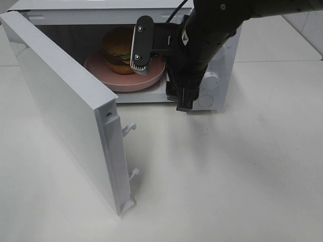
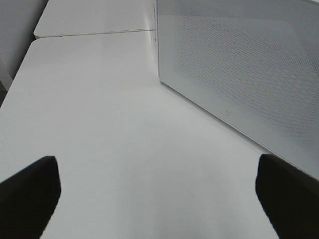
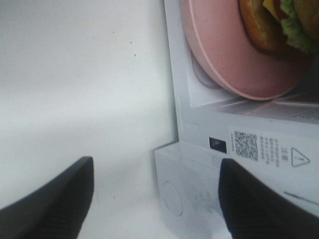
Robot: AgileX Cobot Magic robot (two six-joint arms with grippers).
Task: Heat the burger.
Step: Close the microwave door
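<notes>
At eight o'clock the door (image 1: 65, 116) is swung wide for access. Beside it the left gripper (image 2: 157, 159) is held spread, empty. At twelve the right gripper (image 3: 155, 164) is spread and empty before the plate (image 1: 121, 81) — the burger (image 1: 118, 46) is seated on it, inside the microwave (image 1: 75, 6).

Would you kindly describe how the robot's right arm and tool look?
The right arm is bulky and black, with a black cable near its wrist. Its tool has black fingers; one shows two screws and a grey ribbed pad.
</notes>
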